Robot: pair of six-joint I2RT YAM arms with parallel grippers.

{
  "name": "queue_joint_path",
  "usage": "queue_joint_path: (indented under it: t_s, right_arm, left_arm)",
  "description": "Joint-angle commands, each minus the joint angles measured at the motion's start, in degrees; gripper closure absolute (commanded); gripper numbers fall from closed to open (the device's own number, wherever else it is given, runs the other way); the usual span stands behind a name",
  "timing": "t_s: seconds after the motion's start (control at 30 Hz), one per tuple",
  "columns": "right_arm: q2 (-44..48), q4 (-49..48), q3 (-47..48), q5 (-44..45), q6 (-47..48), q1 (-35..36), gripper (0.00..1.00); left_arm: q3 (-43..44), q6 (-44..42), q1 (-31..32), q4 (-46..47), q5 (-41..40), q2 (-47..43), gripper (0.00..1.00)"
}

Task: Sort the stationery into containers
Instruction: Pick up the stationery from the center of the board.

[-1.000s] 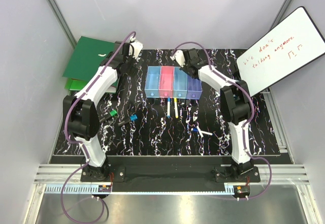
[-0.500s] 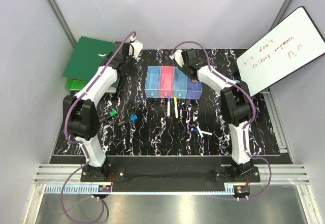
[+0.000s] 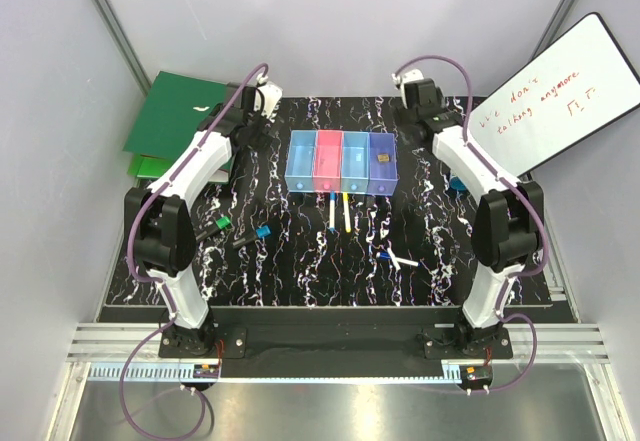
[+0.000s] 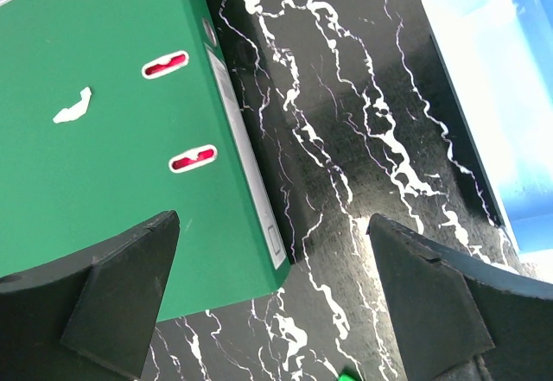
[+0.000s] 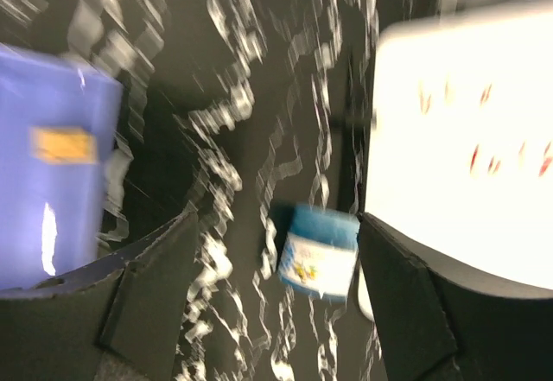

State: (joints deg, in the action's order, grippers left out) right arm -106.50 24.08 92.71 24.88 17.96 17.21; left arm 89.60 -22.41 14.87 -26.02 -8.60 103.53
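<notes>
Right gripper (image 5: 276, 219) agape near whiteboard (image 3: 560, 96), red scrawl "talking anymore"

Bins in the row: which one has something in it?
The violet-blue bin at the right end: a small yellowish item lies inside it; the pink bin and both light blue bins look empty.

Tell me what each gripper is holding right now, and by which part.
Nothing is held. The left gripper hangs open over the mat beside the green binder; the right gripper is open and empty too.
</notes>
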Motion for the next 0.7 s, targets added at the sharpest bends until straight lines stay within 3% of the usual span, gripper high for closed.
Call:
queue_joint_path:
  t_s: [0.0, 0.67]
  right_arm:
    - [-0.7, 4.4, -3.8, 1.0, -5.7, -4.6, 0.18]
    - [-2.3, 9.3, -8.7, -9.0, -16.0, -16.9, 0.17]
  left_arm:
    - [-0.6, 0.7, -0.3, 2.0, 1.7, -3.0, 0.01]
    - [1.6, -2.0, 0.1, 0.5, 0.7, -1.2, 0.01]
